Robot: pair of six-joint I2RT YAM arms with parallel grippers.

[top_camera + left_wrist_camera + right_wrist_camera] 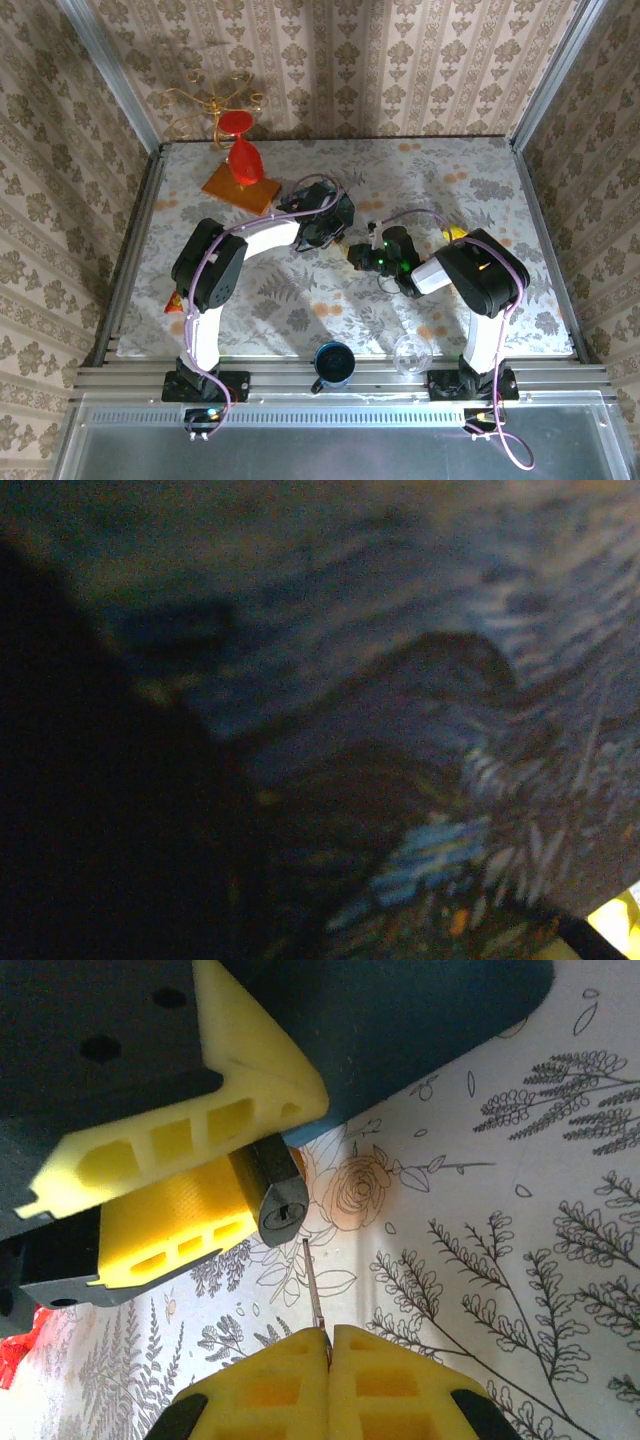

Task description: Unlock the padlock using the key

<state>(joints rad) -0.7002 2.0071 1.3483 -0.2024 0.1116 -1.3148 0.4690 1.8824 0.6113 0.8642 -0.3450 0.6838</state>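
- Right wrist view: the padlock [275, 1198] sits at about 10 o'clock of the picture's centre. It is a small dark metal body with its keyhole face turned toward the camera.
- The left tool [262, 1165] is clenched on the padlock, with one yellow finger on its 12 o'clock side and the other on its 8 o'clock side.
- The key [315, 1290] is a thin metal blade pointing toward 12 o'clock. Its tip is just beside the keyhole face, at the padlock's 5 o'clock; whether they touch cannot be told.
- The right tool [328, 1345], at 6 o'clock of that picture, has its yellow fingers pressed together on the key.
- The blue tin [430, 1020] lies behind the left tool, from 12 to 1 o'clock. The left wrist view shows its swirl-painted surface as a close blur.
- The bench [520, 1260] carries a floral cloth.
- From the top external view, a blue mug [333, 365] stands at the bench's 6 o'clock edge, with a clear cup [412, 353] at the mug's 3 o'clock.
- A red goblet [243, 150] stands on an orange base [240, 190] at 11 o'clock.
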